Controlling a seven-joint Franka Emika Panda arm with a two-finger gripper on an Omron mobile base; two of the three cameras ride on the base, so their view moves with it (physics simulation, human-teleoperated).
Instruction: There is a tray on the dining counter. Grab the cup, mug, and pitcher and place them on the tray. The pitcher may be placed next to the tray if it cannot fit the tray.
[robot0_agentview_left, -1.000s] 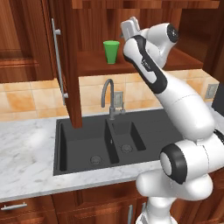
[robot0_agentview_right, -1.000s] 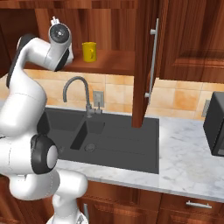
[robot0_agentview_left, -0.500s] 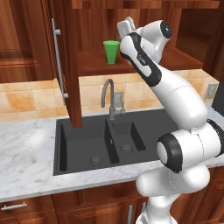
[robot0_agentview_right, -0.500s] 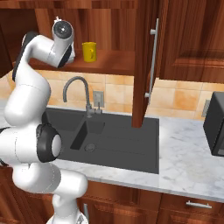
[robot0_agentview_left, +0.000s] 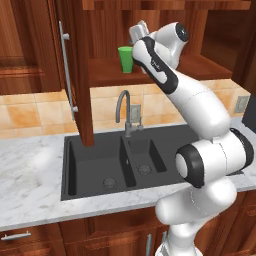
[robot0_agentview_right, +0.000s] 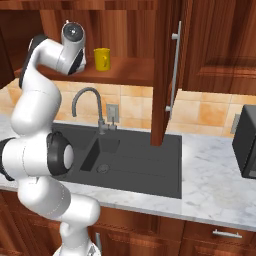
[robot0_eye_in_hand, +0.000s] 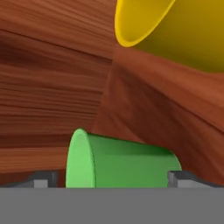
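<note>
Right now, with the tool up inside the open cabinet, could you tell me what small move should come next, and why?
Probably ease forward a little, then close. In the hand view the small bright green handleless cup lies between the open tool's fingertips, but mostly beyond them. The yellow handled mug stands apart, so closing should not catch it.

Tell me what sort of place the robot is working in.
A rendered home kitchen, by the look of it: a black double sink with a curved faucet set in a marble counter, and wooden wall cabinets holding a green cup and a yellow mug.
</note>
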